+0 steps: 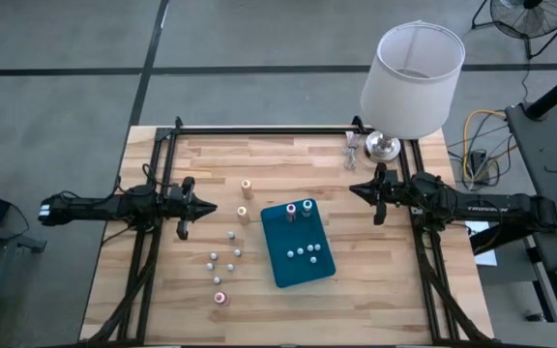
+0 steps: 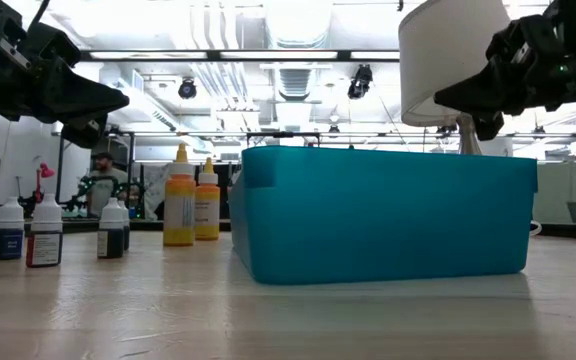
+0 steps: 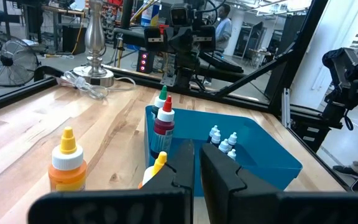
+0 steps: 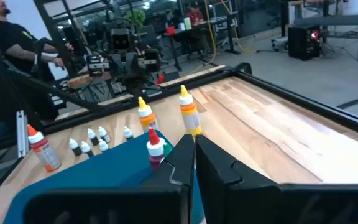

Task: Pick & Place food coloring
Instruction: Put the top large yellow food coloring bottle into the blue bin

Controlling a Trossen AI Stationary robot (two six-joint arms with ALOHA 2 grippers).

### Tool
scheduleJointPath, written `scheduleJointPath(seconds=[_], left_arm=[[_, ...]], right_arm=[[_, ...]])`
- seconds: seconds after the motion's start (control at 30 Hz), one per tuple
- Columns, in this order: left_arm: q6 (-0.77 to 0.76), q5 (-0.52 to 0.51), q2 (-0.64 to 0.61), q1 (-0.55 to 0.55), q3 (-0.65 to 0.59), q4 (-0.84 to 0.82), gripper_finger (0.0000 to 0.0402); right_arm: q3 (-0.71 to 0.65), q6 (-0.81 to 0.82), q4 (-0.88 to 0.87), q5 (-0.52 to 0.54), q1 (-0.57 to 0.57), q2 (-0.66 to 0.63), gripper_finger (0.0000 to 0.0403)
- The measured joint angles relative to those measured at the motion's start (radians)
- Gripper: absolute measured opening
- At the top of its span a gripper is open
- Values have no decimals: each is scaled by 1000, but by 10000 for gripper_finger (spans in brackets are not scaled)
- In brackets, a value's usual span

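Observation:
A teal tray (image 1: pixel 298 242) lies on the table's middle. In it stand two taller food coloring bottles (image 1: pixel 299 208) at the far end and several small white-capped ones (image 1: pixel 304 253). More food coloring stands on the wood left of the tray: two orange-yellow bottles (image 1: pixel 245 197), several small ones (image 1: pixel 226 259) and a red-topped one (image 1: pixel 220 298). My left gripper (image 1: pixel 211 208) hangs shut at the table's left, pointing level toward the tray, above the table (image 2: pixel 98 105). My right gripper (image 1: pixel 356 189) hangs shut at the right, pointing level toward the tray (image 4: pixel 192 155). Neither holds anything.
A lamp with a white shade (image 1: pixel 412 77) and a metal foot (image 1: pixel 383 147) stands at the far right corner, its cord (image 1: pixel 354 150) beside it. Black frame rails (image 1: pixel 153 242) run along both table sides. A person (image 4: pixel 5 56) stands beyond the table.

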Motion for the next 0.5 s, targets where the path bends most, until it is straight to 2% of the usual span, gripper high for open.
scheduleJointPath(seconds=[0.5], left_arm=[[0,0,0,0,0,0,0]], right_arm=[[-63,-8,32,-2,-1,-49,8]])
